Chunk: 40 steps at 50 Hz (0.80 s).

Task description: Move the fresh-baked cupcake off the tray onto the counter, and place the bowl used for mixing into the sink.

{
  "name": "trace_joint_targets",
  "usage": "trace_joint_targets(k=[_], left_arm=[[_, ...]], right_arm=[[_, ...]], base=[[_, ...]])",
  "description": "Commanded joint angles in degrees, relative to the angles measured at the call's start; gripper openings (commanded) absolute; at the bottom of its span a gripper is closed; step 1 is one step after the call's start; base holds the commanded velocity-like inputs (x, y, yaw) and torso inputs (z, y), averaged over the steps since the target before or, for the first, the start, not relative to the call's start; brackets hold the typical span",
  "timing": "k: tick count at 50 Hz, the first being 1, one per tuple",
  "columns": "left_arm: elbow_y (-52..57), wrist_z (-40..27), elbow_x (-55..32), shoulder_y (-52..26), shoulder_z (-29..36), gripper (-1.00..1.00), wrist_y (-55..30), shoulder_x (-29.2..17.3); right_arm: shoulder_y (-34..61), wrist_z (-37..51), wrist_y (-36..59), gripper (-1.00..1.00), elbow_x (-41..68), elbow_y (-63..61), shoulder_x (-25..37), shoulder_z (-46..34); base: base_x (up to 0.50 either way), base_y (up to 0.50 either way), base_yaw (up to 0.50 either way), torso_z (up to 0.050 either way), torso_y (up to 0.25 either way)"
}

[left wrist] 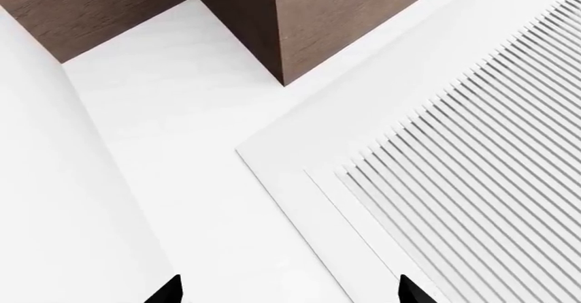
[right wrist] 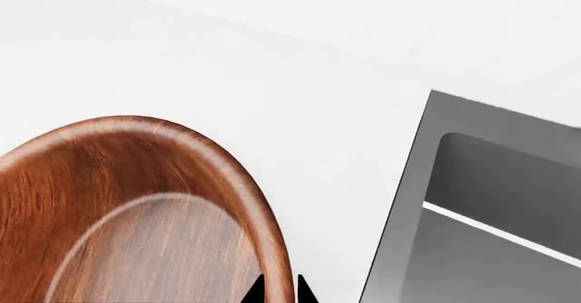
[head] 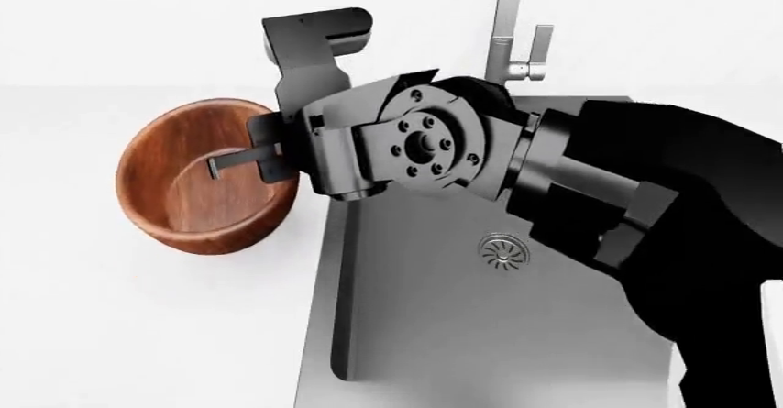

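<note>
The reddish-brown wooden bowl [head: 196, 183] is upright over the white counter [head: 123, 325], just left of the sink [head: 465, 325]. My right gripper [head: 263, 159] is shut on the bowl's right rim, one finger inside and one outside. The right wrist view shows the rim [right wrist: 263, 221] pinched between the two black fingertips [right wrist: 254, 291], with the sink's edge [right wrist: 399, 235] beside it. My left gripper [left wrist: 290, 295] is open and holds nothing; it appears only in the left wrist view. The cupcake and the tray are out of view.
A tall steel faucet [head: 504, 32] stands at the back of the sink, and a round drain [head: 504, 250] lies in the basin. The left wrist view shows a white slatted panel [left wrist: 472, 167] and brown wood cabinet faces [left wrist: 336, 17] over a white surface.
</note>
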Motion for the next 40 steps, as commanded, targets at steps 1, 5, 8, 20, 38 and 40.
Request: trace_joint_targets(k=[1,5,8,20,38,40], left_arm=[[0.1,-0.2,0.0,0.0,0.0,1.00,0.0,-0.1],[0.3,-0.3,-0.1,0.1,-0.1,1.00,0.0,-0.2],[0.3,-0.3,0.1,0.0,0.0,1.00,0.0,-0.2],[0.1,0.0,0.2,0.1,0.0,1.00,0.1,-0.1],[0.6,-0.3,0.2,0.5,-0.2,1.00,0.1,-0.2],[0.7,-0.3,0.1,0.6,-0.3,1.00,0.2,-0.2]], right_arm=[[5.7,1.3,0.2,-1.00,-1.1,1.5,0.0,0.3],[7.5,2.0,0.1,-1.00,-0.5,2.6,0.0,0.3],[9.5,2.5,0.7,-1.00,0.2,3.8,0.0,0.3],[15.5,4.5,1.7,-1.00,4.6,7.2,0.0,0.2],[17.7,14.1,0.4,-1.00,9.1,-5.9,10.1,4.4],[17.6,15.2,0.0,-1.00,9.5,-7.9,11.5,5.0]], base=[[0.00,0.00,0.00,0.000,0.000],[0.00,0.00,0.00,0.000,0.000],[0.00,0.00,0.00,0.000,0.000],[0.00,0.00,0.00,0.000,0.000],[0.00,0.00,0.00,0.000,0.000],[0.00,0.00,0.00,0.000,0.000]])
